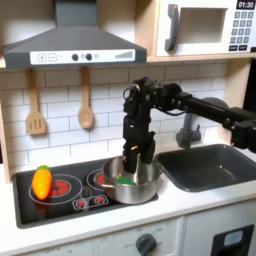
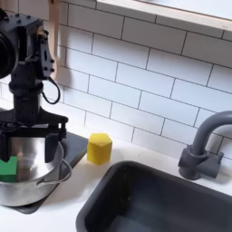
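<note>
Both exterior views: claw [image 1: 133, 166] over pot [image 2: 36, 172]

Black, boxy, jointed robot arm [image 1: 185, 102]

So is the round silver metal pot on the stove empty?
No: the silver pot holds a green block, seen in both exterior views.

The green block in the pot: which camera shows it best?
The second exterior view: the green block sits large inside the pot, under the gripper, though the picture's left edge cuts it. In the first exterior view it is a small green patch.
</note>
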Motion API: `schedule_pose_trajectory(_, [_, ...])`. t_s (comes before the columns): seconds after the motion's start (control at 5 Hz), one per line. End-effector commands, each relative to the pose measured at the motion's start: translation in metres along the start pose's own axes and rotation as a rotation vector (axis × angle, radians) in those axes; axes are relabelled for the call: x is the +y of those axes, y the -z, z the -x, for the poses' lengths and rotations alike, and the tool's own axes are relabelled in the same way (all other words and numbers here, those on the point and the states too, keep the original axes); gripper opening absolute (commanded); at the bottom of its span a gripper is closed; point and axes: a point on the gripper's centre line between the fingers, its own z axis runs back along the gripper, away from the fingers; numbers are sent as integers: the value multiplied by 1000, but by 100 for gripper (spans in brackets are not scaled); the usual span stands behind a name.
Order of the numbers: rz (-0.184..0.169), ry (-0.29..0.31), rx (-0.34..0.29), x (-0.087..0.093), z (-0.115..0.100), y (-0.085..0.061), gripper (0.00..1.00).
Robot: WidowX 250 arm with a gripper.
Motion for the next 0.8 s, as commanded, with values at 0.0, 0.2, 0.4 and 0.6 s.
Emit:
schedule_pose_trajectory(0.0, [-13, 10, 2, 0, -10, 6, 100])
schedule_pose_trajectory(0.2, [-24, 23, 9, 8, -7, 8, 100])
schedule_pose_trajectory(0.4, [-38, 31, 23, 13, -3, 14, 100])
schedule_pose_trajectory(0.6, [-53, 14, 51, 24, 2, 25, 100])
